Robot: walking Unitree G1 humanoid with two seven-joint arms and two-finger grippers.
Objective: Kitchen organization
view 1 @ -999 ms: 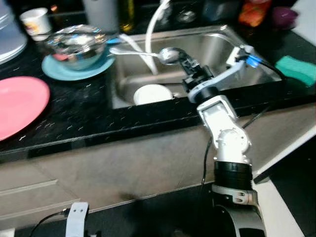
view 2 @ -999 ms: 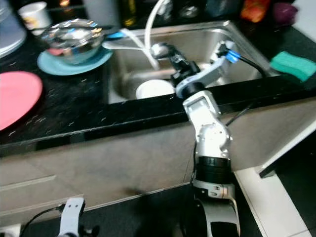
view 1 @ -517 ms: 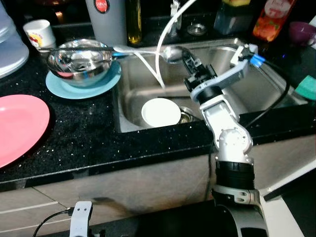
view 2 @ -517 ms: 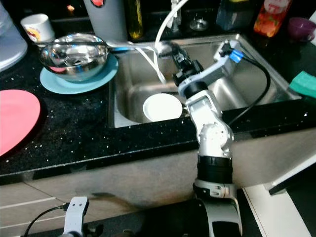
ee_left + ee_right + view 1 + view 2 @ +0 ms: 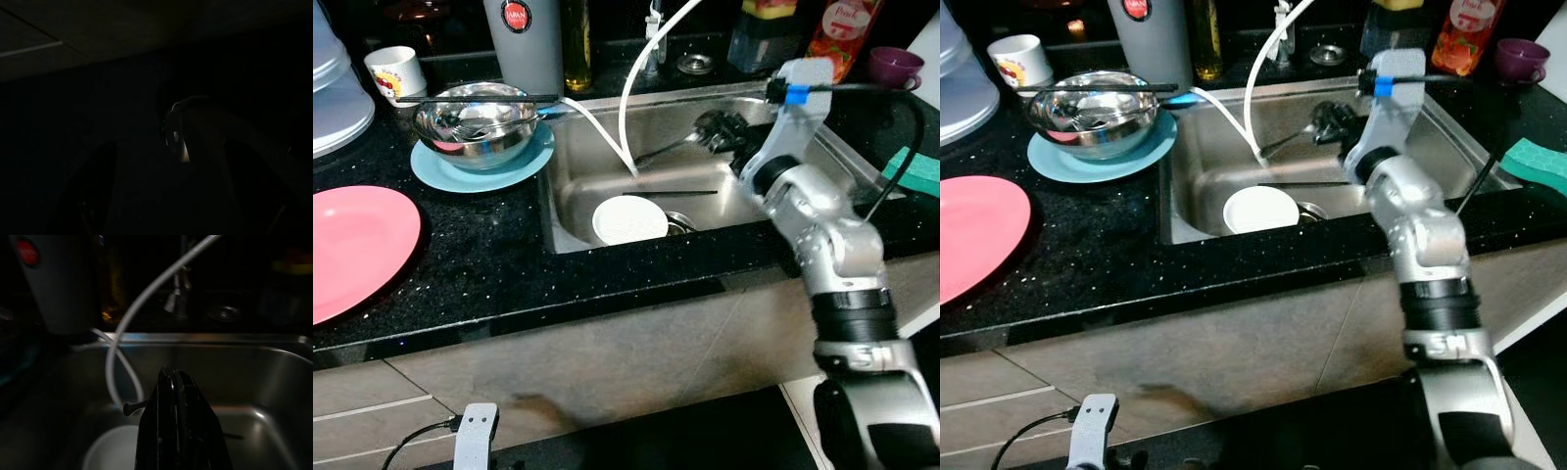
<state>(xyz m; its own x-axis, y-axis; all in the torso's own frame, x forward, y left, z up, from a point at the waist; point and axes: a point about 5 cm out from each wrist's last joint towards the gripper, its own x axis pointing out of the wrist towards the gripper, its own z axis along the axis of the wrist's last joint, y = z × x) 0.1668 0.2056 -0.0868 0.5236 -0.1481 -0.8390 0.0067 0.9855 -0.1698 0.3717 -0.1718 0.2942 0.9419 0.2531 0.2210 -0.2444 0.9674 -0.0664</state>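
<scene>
One end effector [image 5: 717, 125], our right, fingers together on a spoon [image 5: 671, 150] over the sink [image 5: 822, 166], white bowl [image 5: 629, 218] below.

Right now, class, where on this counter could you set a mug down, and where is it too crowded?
Free: the black counter between the pink plate and the sink, in front of the blue plate. Crowded: behind the sink, with bottles, and the sink itself, with the white bowl, hose and right gripper.
</scene>
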